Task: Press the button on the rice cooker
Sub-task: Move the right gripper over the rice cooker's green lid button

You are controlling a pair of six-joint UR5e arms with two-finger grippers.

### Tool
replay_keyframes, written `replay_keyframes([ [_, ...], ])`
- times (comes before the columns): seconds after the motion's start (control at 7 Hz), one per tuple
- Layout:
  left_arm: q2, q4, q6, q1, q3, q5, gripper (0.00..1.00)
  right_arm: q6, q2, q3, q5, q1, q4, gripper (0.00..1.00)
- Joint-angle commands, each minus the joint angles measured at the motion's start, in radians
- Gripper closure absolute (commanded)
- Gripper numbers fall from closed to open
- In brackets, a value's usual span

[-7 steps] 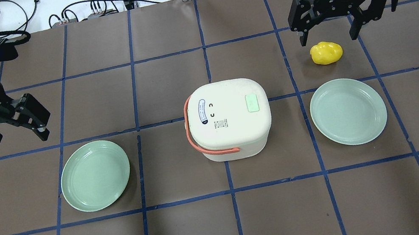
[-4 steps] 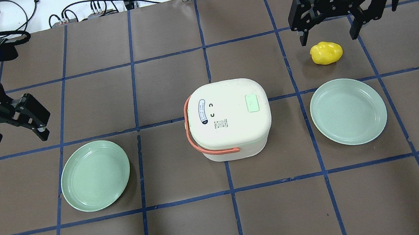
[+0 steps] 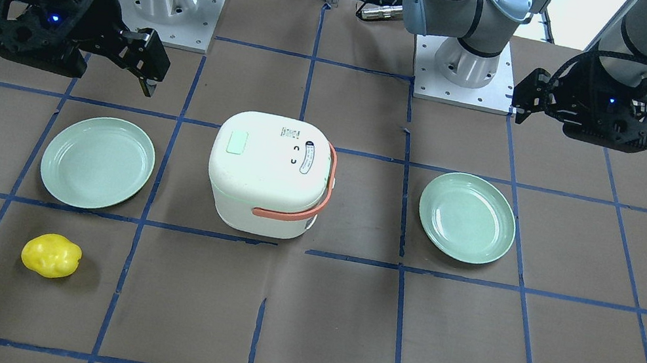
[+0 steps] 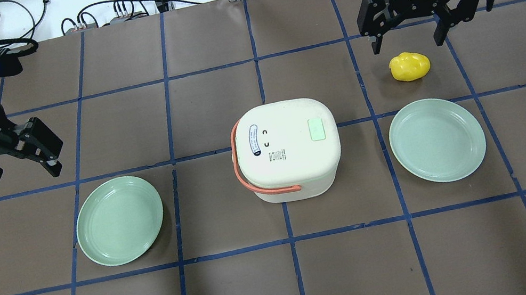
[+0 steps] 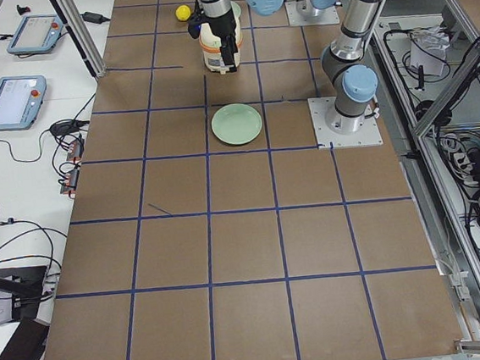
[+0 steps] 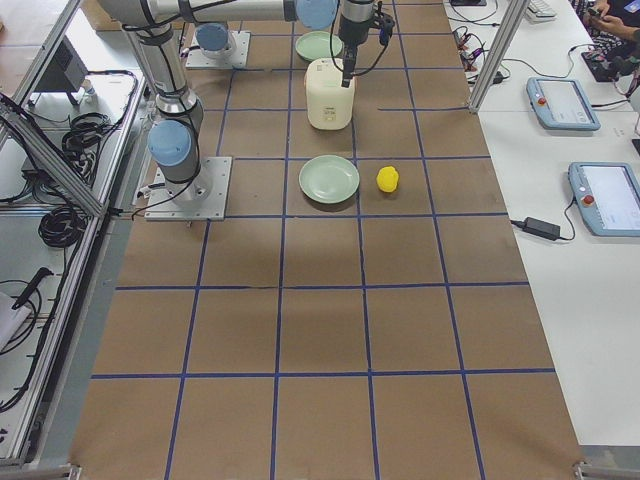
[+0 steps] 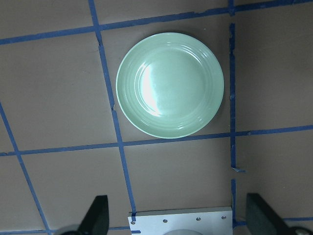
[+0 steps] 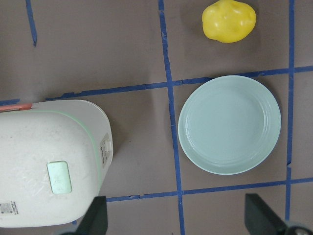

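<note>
A brown table (image 4: 245, 291) marked into squares by blue tape carries everything. Nearest the robot, three things stand in a row across its middle. A pale green plate (image 4: 119, 220) lies on the left and a second green plate (image 4: 437, 139) on the right, both bare.

Between them, apart from each, stands the white rice cooker (image 4: 286, 150) with its lid down. Its orange handle (image 4: 270, 189) is folded around the left and near sides. The cooker's button (image 4: 316, 129), a pale green rectangle, sits on the right part of the lid, and nothing touches it.

A little farther out, the left gripper (image 4: 23, 170) hangs above the table, beyond the left plate and well to the left of the cooker. Its jaws are spread wide and hold nothing.

Farther still, beyond the right plate, a lumpy yellow fruit (image 4: 409, 66) rests on the table. The right gripper (image 4: 407, 43) hovers high above the gap between the cooker and the right plate, jaws wide apart and empty, well away from the cooker.
</note>
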Motion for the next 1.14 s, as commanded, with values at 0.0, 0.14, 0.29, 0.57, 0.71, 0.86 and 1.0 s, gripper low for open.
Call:
replay_keyframes([
  [0.0, 0.000, 0.000, 0.000, 0.000, 0.000, 0.000, 0.00, 0.016, -0.003, 0.003, 0.007, 0.033, 0.000, 0.00],
  [0.14, 0.000, 0.000, 0.000, 0.000, 0.000, 0.000, 0.00, 0.056, -0.005, 0.019, 0.008, 0.073, -0.006, 0.00],
  [0.29, 0.000, 0.000, 0.000, 0.000, 0.000, 0.000, 0.00, 0.159, 0.003, 0.026, 0.007, 0.148, -0.062, 0.00],
  [0.57, 0.000, 0.000, 0.000, 0.000, 0.000, 0.000, 0.00, 0.202, 0.012, 0.042, 0.011, 0.222, -0.105, 0.22],
  [0.71, 0.000, 0.000, 0.000, 0.000, 0.000, 0.000, 0.00, 0.199, 0.029, 0.089, 0.043, 0.225, -0.171, 0.65],
  [0.86, 0.000, 0.000, 0.000, 0.000, 0.000, 0.000, 0.00, 0.193, 0.049, 0.141, 0.095, 0.225, -0.249, 0.82],
  [1.0, 0.000, 0.000, 0.000, 0.000, 0.000, 0.000, 0.00, 0.193, 0.053, 0.176, 0.096, 0.225, -0.297, 0.90],
])
